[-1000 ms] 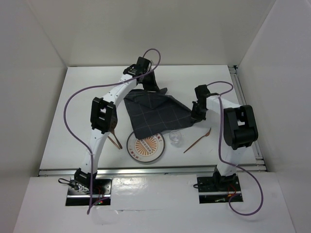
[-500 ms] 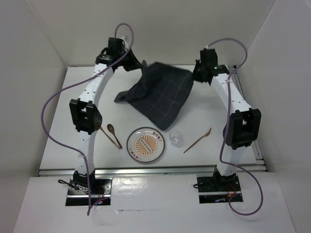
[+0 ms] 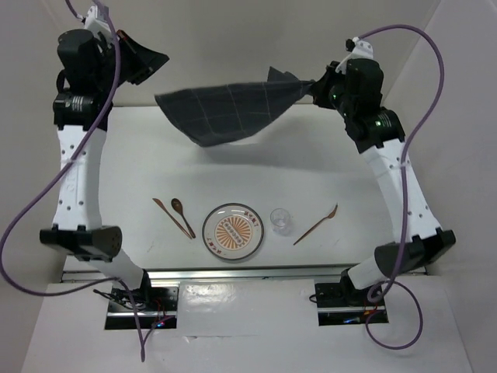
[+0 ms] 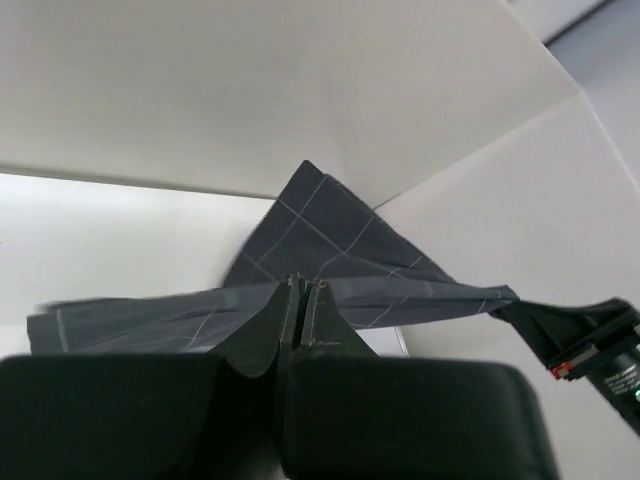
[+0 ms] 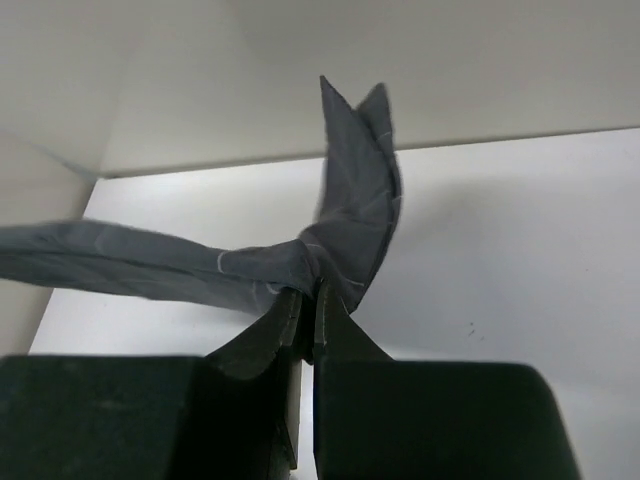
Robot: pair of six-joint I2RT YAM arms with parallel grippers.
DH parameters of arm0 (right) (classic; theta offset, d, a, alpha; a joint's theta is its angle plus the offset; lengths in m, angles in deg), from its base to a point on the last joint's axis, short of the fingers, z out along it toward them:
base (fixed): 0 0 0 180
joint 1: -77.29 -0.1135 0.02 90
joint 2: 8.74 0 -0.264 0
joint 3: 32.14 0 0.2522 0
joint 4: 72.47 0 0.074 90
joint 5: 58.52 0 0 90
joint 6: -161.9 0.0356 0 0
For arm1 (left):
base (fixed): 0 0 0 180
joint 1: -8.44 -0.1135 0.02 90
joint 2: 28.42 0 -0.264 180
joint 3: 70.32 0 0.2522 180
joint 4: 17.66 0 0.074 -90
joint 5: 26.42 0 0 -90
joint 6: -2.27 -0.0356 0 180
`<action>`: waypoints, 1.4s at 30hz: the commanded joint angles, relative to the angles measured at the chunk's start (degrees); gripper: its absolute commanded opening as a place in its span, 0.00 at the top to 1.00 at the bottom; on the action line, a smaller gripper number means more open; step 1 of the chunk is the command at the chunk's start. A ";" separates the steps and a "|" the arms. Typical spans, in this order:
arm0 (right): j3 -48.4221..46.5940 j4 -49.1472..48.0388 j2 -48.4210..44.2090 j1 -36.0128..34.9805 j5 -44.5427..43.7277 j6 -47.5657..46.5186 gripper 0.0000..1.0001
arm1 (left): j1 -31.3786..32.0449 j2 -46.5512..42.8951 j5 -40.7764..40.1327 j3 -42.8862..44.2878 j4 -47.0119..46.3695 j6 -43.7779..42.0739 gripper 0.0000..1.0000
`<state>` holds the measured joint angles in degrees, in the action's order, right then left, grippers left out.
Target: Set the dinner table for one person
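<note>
Left gripper (image 4: 303, 292) closed and empty, right gripper (image 5: 308, 300) pinched closed on a corner of the dark cloth (image 3: 233, 109), stretched in air above the table (image 3: 365, 179); plate (image 3: 233, 231) near front edge.

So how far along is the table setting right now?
Done: plate, glass, left utensils and right utensil lie in a row near the front. In hand: right pincer holds the dark cloth stretched in the air over the table. Left: laying it down, probably.
</note>
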<state>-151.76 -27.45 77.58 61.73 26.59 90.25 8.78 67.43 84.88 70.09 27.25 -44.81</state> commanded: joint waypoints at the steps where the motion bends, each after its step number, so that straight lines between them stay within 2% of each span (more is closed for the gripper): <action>1: 2.33 -1.66 -8.08 -2.20 -2.67 -2.44 1.00 | 0.54 -7.49 -0.47 -6.40 0.84 -3.18 1.00; 6: 7.60 0.55 -13.98 -4.58 -3.20 -1.83 1.00 | 0.54 -14.11 -0.47 -11.69 4.43 -4.95 1.00; 12: 14.44 3.19 -15.31 -4.58 -4.17 -1.83 1.00 | 3.35 -13.59 1.72 -21.15 7.16 -8.46 1.00; 14: 16.38 2.66 -16.53 -4.58 -4.17 -1.83 1.00 | 6.32 -10.26 5.31 -24.07 8.74 -9.16 1.00; 17: 19.29 2.66 -17.07 -4.58 -5.30 -1.83 1.00 | 12.38 -5.00 4.72 -28.47 8.66 -9.17 1.00; 22: 19.99 1.52 -16.98 -4.58 -6.36 -3.14 1.00 | 20.65 4.58 6.03 -27.44 8.21 -7.50 1.00; 23: 19.99 0.91 -16.02 -4.58 -6.36 -3.14 1.00 | 22.84 6.61 6.64 -26.46 8.74 -8.02 0.93; 26: 17.54 -1.64 -13.03 -4.58 -6.36 -4.55 1.00 | 24.97 14.08 7.18 -22.59 10.24 -8.02 0.87; 29: 12.72 -5.68 -8.47 -3.88 -4.62 -5.60 1.00 | 24.45 17.70 8.06 -21.36 10.76 -7.50 0.87; 33: 0.77 -9.72 3.37 -3.87 -0.58 -7.88 1.00 | 20.77 18.92 8.67 -20.30 10.06 -7.50 0.87; 38: -16.61 -12.27 14.21 -3.87 2.16 -7.89 1.00 | 14.79 20.68 9.81 -14.26 12.34 -8.02 0.87; 42: -19.56 -14.82 16.77 -3.87 5.23 -7.36 1.00 | 7.33 21.30 9.81 -10.99 13.93 -9.34 0.87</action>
<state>-167.08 -35.20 95.22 57.80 28.69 83.35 20.21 87.78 93.19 55.97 39.41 -51.92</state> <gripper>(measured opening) 0.055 0.132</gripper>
